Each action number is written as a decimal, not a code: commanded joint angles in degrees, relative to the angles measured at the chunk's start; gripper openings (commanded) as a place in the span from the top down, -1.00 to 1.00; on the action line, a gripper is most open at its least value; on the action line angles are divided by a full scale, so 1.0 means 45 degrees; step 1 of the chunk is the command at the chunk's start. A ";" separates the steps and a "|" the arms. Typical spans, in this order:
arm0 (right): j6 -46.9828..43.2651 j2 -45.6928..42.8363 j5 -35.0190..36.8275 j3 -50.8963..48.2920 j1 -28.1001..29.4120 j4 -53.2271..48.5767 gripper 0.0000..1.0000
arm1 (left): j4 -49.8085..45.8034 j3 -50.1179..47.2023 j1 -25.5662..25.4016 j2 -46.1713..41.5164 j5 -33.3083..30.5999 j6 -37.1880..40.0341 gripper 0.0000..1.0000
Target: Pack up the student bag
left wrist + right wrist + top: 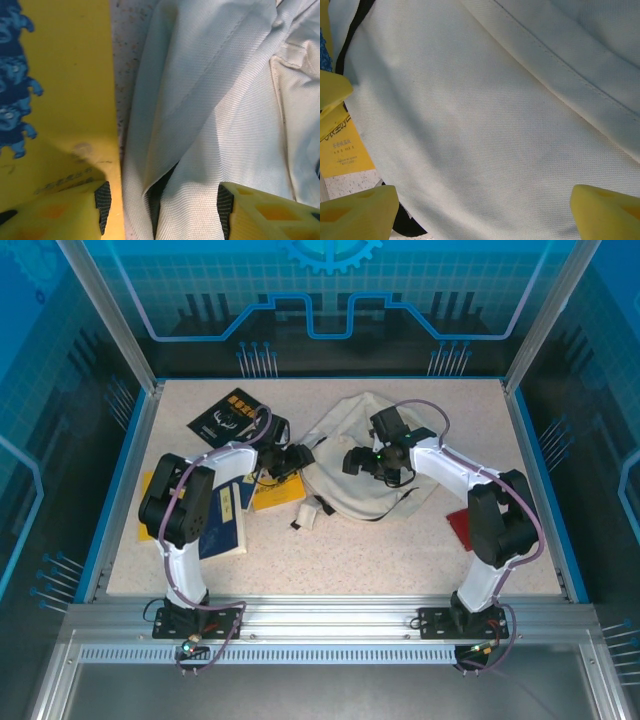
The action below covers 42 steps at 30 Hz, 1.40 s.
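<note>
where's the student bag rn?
Top view: the student bag lies in the middle of the table, toward its far edge, just right of the yellow book; a black book sits farther left.

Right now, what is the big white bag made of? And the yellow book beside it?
The student bag looks like woven cloth, perhaps cotton canvas: matte, with fine diagonal ribs, stitched seams and soft folds. The yellow book seems to have a smooth printed paper or card cover, flat and stiff, with blue cartoon figures on it.
</note>
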 commanded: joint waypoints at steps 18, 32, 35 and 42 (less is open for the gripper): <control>0.0408 0.0137 -0.0326 -0.0512 -0.0171 0.0037 -0.75 | -0.1019 0.2444 -0.0074 0.1567 0.0971 0.1684 0.00; 0.0388 -0.1331 -0.0098 -0.1046 -0.0376 0.0401 -0.74 | -0.1536 0.2694 -0.0070 -0.1256 0.1102 0.2282 0.80; 0.0312 -0.1967 -0.0242 -0.1268 -0.0630 0.0606 -0.75 | -0.2905 0.3147 0.0023 -0.1975 0.0043 0.2803 0.81; -0.0125 -0.2362 -0.0228 -0.1321 -0.1028 0.0309 -0.75 | -0.4725 0.2689 0.1149 -0.2533 -0.1332 0.2947 0.72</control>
